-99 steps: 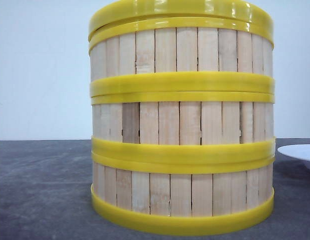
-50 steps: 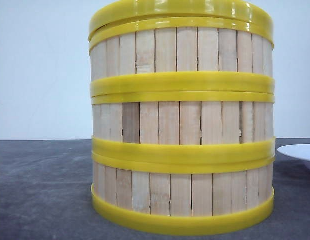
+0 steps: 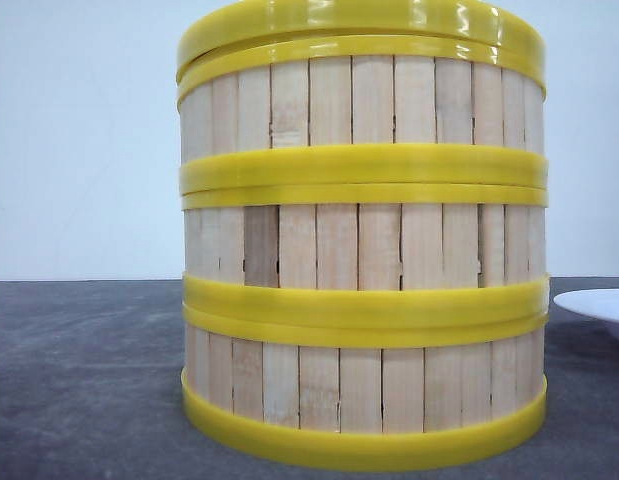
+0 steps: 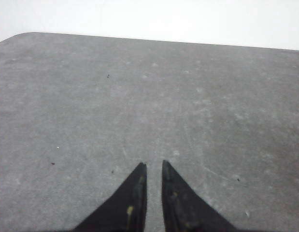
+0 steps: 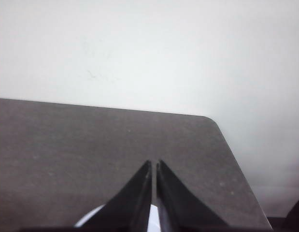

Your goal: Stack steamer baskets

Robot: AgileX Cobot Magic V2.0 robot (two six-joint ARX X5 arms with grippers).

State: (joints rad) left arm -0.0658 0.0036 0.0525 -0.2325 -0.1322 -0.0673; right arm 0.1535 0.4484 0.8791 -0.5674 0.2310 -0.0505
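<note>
Three round slatted-wood steamer baskets (image 3: 361,250) with glossy yellow bands sit stacked on the speckled grey table (image 3: 79,380), both the left gripper (image 4: 154,166) and right gripper (image 5: 154,164) pinched nearly closed on nothing, possibly a white plate (image 3: 599,305) beside.

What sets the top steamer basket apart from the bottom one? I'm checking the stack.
The top steamer basket carries a yellow lid; the bottom steamer basket rests on the grey table and bears the middle basket. Both have pale slat walls and yellow rim bands, and look equally wide.
</note>
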